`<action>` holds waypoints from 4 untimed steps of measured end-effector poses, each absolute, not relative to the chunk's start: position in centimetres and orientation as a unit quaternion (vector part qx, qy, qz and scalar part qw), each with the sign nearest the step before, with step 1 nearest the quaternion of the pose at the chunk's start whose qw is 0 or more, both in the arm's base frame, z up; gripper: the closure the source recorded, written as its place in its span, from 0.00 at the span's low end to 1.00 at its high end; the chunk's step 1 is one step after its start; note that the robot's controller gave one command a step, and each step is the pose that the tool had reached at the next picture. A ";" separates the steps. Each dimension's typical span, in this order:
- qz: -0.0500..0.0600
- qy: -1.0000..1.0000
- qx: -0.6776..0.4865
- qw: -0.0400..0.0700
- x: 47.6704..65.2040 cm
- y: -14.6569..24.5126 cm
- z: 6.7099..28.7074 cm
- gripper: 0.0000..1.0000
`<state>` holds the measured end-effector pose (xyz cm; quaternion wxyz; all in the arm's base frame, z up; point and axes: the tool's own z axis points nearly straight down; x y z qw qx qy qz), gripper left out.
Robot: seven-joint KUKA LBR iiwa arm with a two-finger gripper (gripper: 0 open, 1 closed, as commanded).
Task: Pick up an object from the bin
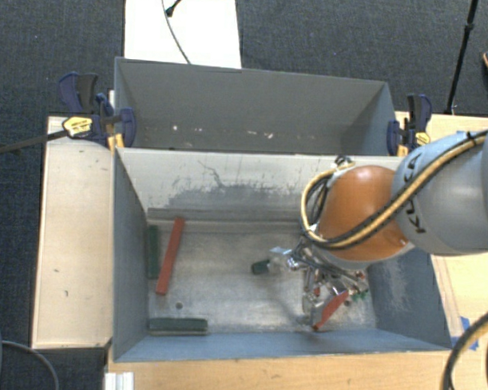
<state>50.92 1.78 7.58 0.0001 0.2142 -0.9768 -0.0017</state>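
Grey metal bin (128, 258), contents recorded with reference to the long red stick (169, 256) on the left part of the floor.

1. A dark green stick (152, 251) lies just left of the long red stick, roughly parallel to it, close but apparently not touching.
2. The long red stick lies slightly slanted, its upper end leaning right.
3. A dark green flat block (178, 326) lies below the long red stick's lower end, near the front wall, apart from it.
4. A small dark green piece (261, 267) lies well to the right of the long red stick, mid-floor, alone.
5. The gripper (312, 308) is down at the floor, far right of the long red stick, under the arm's orange cover (359, 210). Whether it is released or clenched cannot be told.
6. A short red piece (330, 311) lies tilted right at the gripper's tip, on its right side; a grasp cannot be confirmed.
7. A small heap of green and red bits (356, 294) lies farthest right of the long red stick, just beside the short red piece.
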 end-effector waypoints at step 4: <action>0.000 -0.943 0.332 -0.002 48.0 -6.4 7.0 1.00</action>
